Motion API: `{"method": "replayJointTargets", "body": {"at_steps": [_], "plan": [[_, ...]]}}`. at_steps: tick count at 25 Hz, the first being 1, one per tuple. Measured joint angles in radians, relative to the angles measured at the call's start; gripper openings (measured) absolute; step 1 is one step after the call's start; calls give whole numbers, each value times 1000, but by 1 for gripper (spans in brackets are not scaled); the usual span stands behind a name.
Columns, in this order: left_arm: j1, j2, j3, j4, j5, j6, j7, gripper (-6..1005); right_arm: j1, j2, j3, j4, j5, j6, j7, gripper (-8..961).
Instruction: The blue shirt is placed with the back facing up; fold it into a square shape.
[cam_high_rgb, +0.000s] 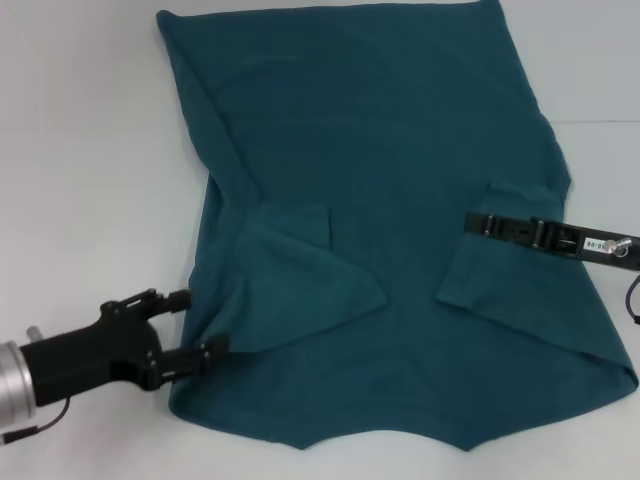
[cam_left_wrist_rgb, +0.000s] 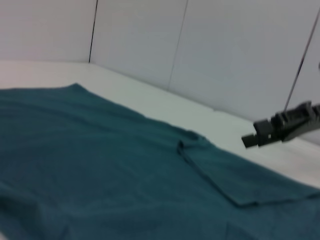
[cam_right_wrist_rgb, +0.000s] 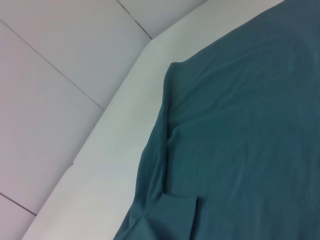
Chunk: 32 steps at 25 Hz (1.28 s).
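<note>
The blue shirt (cam_high_rgb: 380, 150) lies spread flat on the white table (cam_high_rgb: 80, 150), filling most of the head view. Both sleeves are folded inward: one flap (cam_high_rgb: 300, 270) on the left, the other (cam_high_rgb: 500, 280) on the right. My left gripper (cam_high_rgb: 197, 323) is open at the shirt's near left edge, one finger over the cloth, the other just off it. My right gripper (cam_high_rgb: 470, 223) reaches in from the right above the right flap. The left wrist view shows the shirt (cam_left_wrist_rgb: 100, 165) and the right gripper (cam_left_wrist_rgb: 248, 140) hovering clear of it. The right wrist view shows only shirt (cam_right_wrist_rgb: 250, 125), table and wall panels.
Bare white table (cam_high_rgb: 70, 220) runs along the shirt's left side, with a narrower strip (cam_high_rgb: 600, 80) at the far right. White wall panels (cam_left_wrist_rgb: 225, 50) stand behind the table. The shirt's neckline lies close to the front of the view.
</note>
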Motion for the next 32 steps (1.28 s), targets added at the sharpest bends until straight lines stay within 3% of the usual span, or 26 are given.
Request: {"method": "replayJointTargets", "body": {"at_steps": [7, 19, 32], "plan": [[27, -2, -53, 1, 41, -1, 74, 844, 7, 2, 10, 13, 1, 3, 4, 667], [30, -3, -51, -13, 57, 9, 103, 843, 3, 3, 13, 34, 1, 29, 3, 667], [8, -1, -55, -6, 44, -12, -110, 843, -4, -1, 12, 35, 1, 28, 4, 666]]}}
